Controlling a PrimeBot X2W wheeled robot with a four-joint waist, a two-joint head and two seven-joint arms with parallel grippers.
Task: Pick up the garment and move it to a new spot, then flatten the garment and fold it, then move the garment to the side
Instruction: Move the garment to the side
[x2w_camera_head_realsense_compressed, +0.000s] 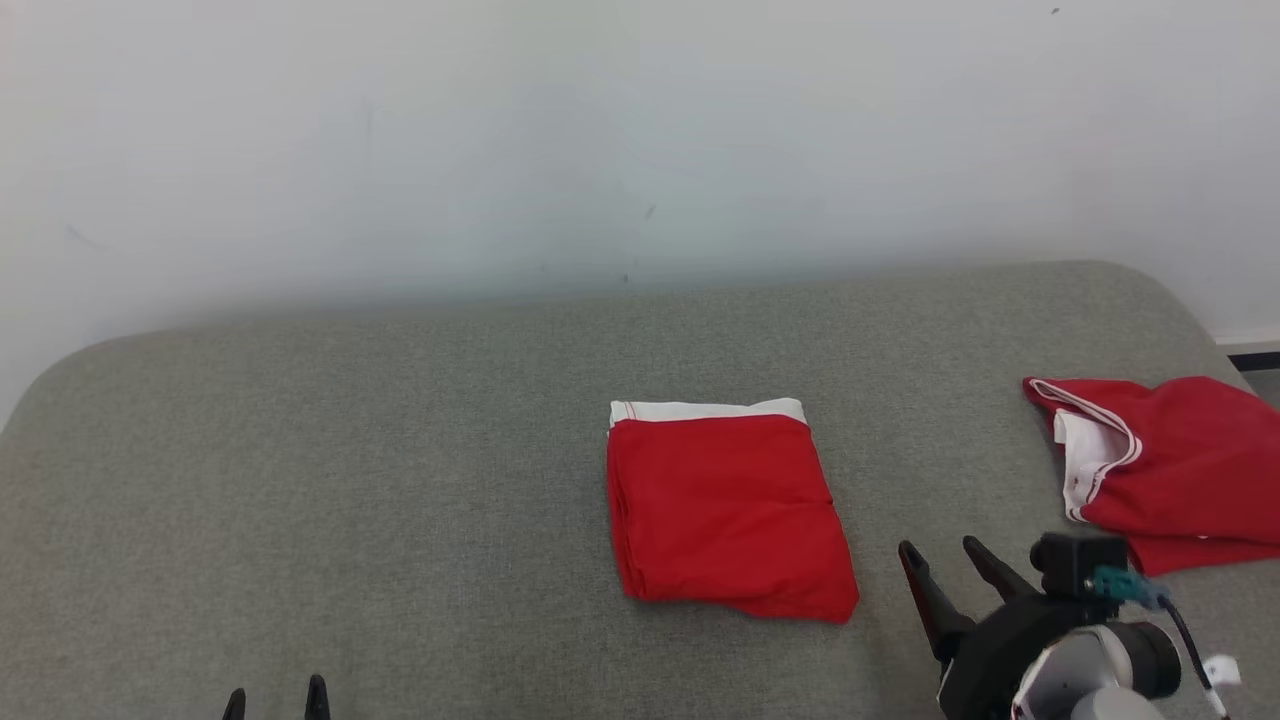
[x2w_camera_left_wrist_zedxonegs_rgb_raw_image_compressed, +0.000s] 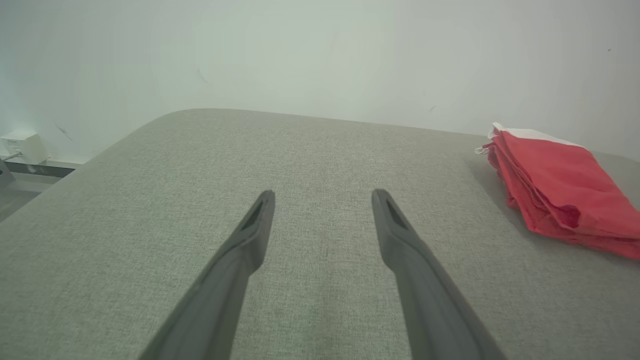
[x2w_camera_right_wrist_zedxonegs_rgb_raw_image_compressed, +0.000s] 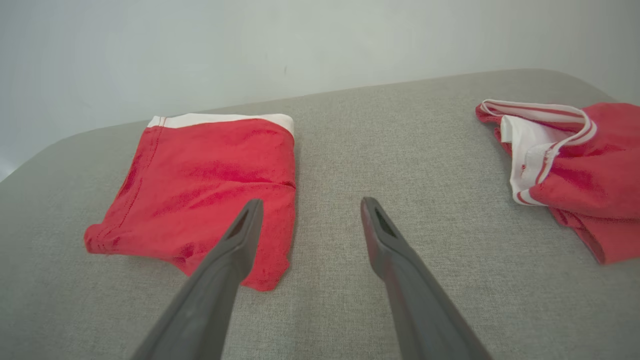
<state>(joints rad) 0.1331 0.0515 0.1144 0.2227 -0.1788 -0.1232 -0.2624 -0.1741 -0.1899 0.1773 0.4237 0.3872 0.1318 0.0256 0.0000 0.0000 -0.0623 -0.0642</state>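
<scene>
A red garment (x2w_camera_head_realsense_compressed: 725, 510) with a white band along its far edge lies folded into a neat rectangle at the middle of the grey cushioned surface (x2w_camera_head_realsense_compressed: 400, 480). My right gripper (x2w_camera_head_realsense_compressed: 940, 555) hovers just right of its near corner, open and holding nothing. The right wrist view has the folded garment (x2w_camera_right_wrist_zedxonegs_rgb_raw_image_compressed: 210, 175) ahead to the left of the right gripper (x2w_camera_right_wrist_zedxonegs_rgb_raw_image_compressed: 310, 207). Only the tips of my left gripper (x2w_camera_head_realsense_compressed: 275, 700) show at the bottom edge, open. From the left wrist, the left gripper (x2w_camera_left_wrist_zedxonegs_rgb_raw_image_compressed: 322, 197) stands over bare fabric, with the folded garment (x2w_camera_left_wrist_zedxonegs_rgb_raw_image_compressed: 560, 185) far to its right.
A second red garment (x2w_camera_head_realsense_compressed: 1170, 470) with white trim lies crumpled at the surface's right edge, also seen as the second garment (x2w_camera_right_wrist_zedxonegs_rgb_raw_image_compressed: 590, 170) from the right wrist. A pale wall (x2w_camera_head_realsense_compressed: 600, 150) runs behind. A small white box (x2w_camera_left_wrist_zedxonegs_rgb_raw_image_compressed: 22, 147) sits at the wall beyond the left edge.
</scene>
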